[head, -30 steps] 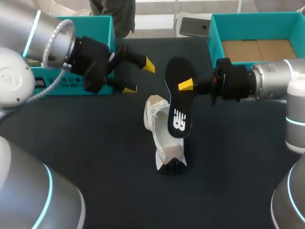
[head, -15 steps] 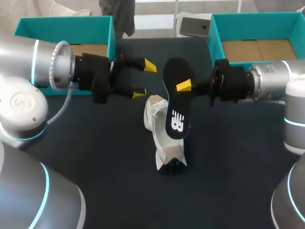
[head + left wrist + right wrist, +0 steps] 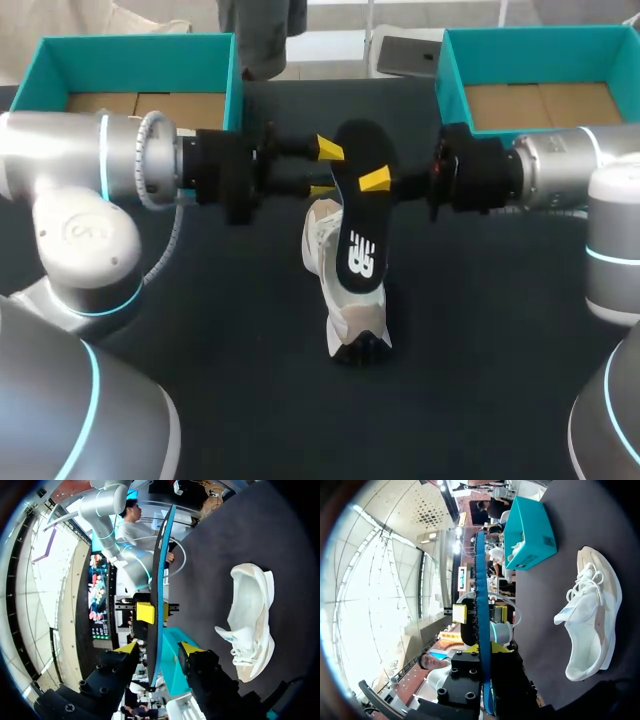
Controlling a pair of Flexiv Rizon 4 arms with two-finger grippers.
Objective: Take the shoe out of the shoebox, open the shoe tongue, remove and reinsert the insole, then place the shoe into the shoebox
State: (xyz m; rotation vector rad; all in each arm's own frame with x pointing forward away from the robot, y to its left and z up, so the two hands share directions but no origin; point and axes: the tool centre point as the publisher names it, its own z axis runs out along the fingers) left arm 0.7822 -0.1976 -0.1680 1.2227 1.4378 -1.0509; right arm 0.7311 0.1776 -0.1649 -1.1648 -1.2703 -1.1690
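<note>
One insole (image 3: 360,215), black, is out of the shoe (image 3: 340,300) and stands on end above it, my right end effector (image 3: 378,182) clenched on it. My left end effector (image 3: 326,168) is released, straddling its edge. The shoe rests on the worktop (image 3: 200,330). Reinsertion is probably next: guide one end into the opening.

The left tool (image 3: 159,649) stands open around the edge-on insole (image 3: 161,575), white shoe (image 3: 252,617) beside it.

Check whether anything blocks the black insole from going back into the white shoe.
Nothing visible does. The black insole, in the right gripper, hangs above the open mouth of the white shoe; the left gripper, fingers open, flanks its upper end, away from the shoe.
</note>
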